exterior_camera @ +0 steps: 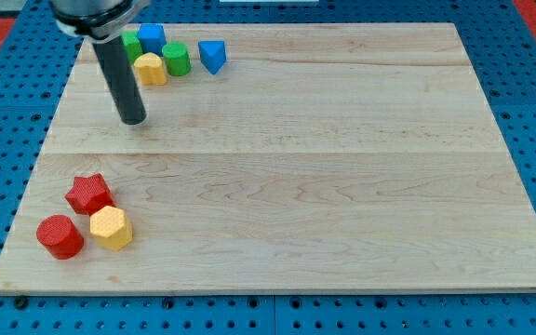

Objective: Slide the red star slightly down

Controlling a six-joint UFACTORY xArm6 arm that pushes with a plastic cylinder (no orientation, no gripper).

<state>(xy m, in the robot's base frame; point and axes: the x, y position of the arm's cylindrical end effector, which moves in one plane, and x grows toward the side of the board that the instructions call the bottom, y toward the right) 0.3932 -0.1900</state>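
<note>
Red star (88, 194) at lower left, my tip (134, 120) well above

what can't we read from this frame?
- Green block, camera view: partly behind the rod and the blue cube; shape unclear.
- Arm above the rod: cut off by the view's top edge.
- Contact between red star, red cylinder and yellow hexagon: too tight to tell.
- My tip shows, well above the star.
</note>
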